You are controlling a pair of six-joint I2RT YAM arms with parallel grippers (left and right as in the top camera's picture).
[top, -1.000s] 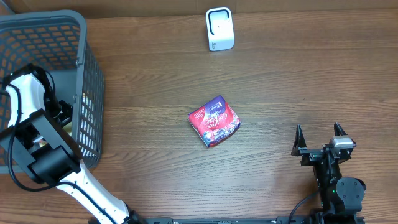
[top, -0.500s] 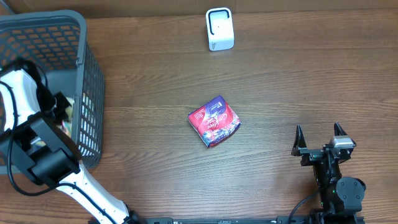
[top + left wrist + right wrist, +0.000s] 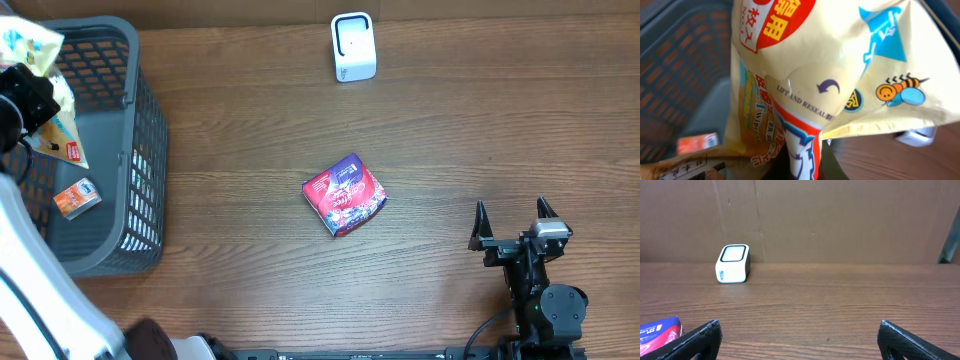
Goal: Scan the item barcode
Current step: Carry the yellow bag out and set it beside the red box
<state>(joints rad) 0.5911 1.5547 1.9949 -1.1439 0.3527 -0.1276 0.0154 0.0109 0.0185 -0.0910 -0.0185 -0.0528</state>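
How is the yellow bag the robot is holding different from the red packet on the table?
The yellow bag is pale yellow with blue and red print; the red packet is red and purple. The yellow bag hangs from the shut left gripper above the basket; the red packet lies on the table, untouched. Both are printed packets.

The grey basket (image 3: 145,150) blocks the table's left end with its mesh walls, and a yellow snack bag (image 3: 62,120) hangs over its opening. Mid-table lies a red packet (image 3: 345,195). Bare table (image 3: 480,120) spreads wide between it, the white scanner (image 3: 353,47) at the far edge and the right gripper (image 3: 510,206).
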